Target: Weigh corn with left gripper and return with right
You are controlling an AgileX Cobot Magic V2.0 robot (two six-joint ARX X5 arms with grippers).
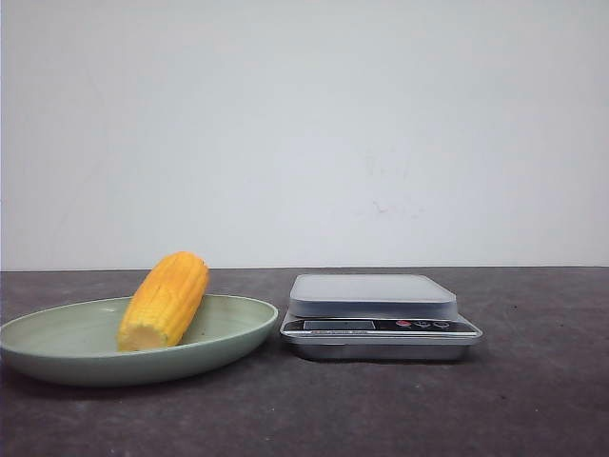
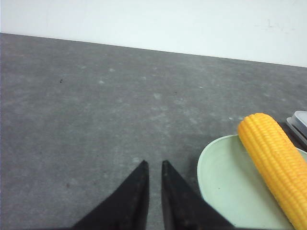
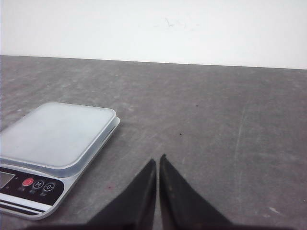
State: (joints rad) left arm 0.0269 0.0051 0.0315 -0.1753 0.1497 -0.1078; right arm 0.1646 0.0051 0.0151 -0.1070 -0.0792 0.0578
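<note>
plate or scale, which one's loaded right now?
The green plate: the corn lies on it, leaning on its rim. The scale to its right has a bare platform.

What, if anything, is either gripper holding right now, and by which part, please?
Nothing is held. The left gripper and right gripper both have their fingers nearly together with nothing between them. The corn lies untouched on the plate.
</note>
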